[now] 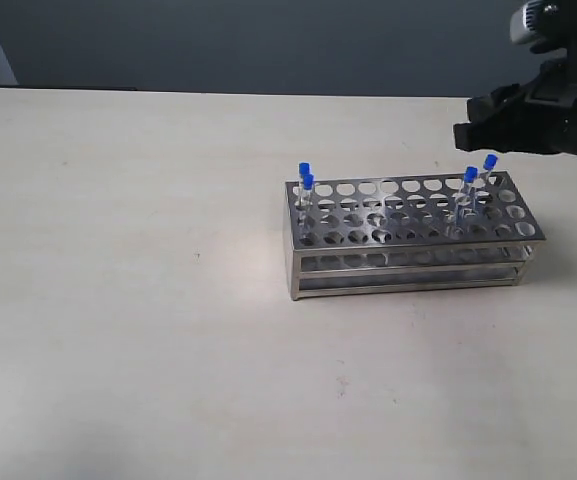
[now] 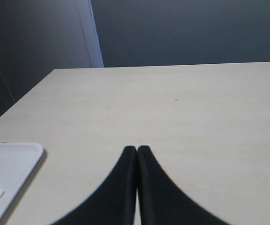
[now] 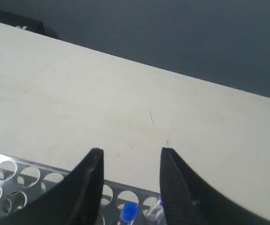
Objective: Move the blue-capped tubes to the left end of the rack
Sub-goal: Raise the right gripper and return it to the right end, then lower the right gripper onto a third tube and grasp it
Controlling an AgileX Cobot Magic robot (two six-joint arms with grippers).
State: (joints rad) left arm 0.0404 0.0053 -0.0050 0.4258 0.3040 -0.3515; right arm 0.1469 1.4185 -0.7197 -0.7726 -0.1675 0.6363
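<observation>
Tubes: four blue-capped tubes (image 1: 471, 178) stand in the rack (image 1: 408, 238), in two pairs well apart.
Left pair: the left pair (image 1: 309, 183) stands at the rack's left end, just beside each other in the far rows, and upright.
Right pair: the right pair (image 1: 490, 162) stands at the right end. The farther tube leans right. Its exact hole cannot be read from here, but it appears to be a little in from the far-right corner.
Rack: steel, long side facing the near edge, resting on the table (image 1: 118, 300) right of centre. The holes between the two pairs hold nothing.
Right gripper: the right gripper (image 3: 131, 151) hangs above and beyond the rack's right end, jaws spread and released, nothing between them. In the wrist view one blue cap (image 3: 129, 210) shows below the gap, clear of both fingers (image 3: 90, 187).
Left gripper: the left gripper (image 2: 136, 149) has its fingers clenched together, grasping nothing, over bare table.
Surroundings: a white tray (image 2: 8, 161) corner lies beside the left gripper, and a dark wall stands beyond the far edge.
</observation>
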